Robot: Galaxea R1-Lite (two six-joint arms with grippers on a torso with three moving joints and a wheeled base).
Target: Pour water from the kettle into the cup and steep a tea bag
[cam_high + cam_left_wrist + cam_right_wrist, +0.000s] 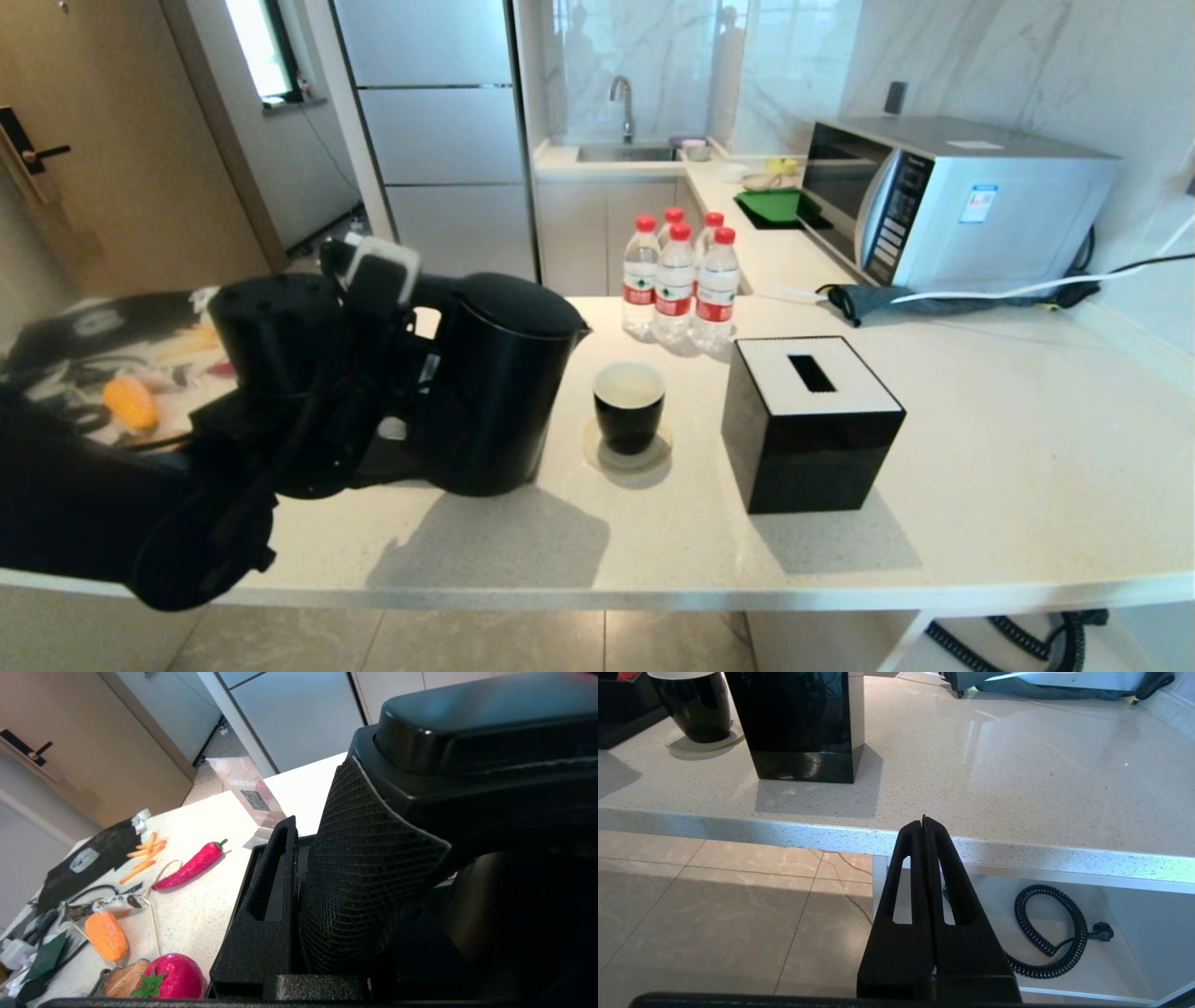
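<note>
The matte black electric kettle [504, 383] is clamped at its loop handle by the left gripper [299, 891], spout turned toward the small glossy black cup [629, 407] just beside it.

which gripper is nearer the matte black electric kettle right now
Left. The left gripper is at the matte black electric kettle's handle on the counter; the right gripper is shut in front of the counter edge, far off.

Kettle [499, 383]: one;
Cup [628, 408]: one;
Red-capped water bottles [678, 280]: five;
Black tissue box [810, 422]: one;
Microwave [943, 201]: one;
Red chili pepper [189, 865]: one;
Strawberry [173, 976]: one
</note>
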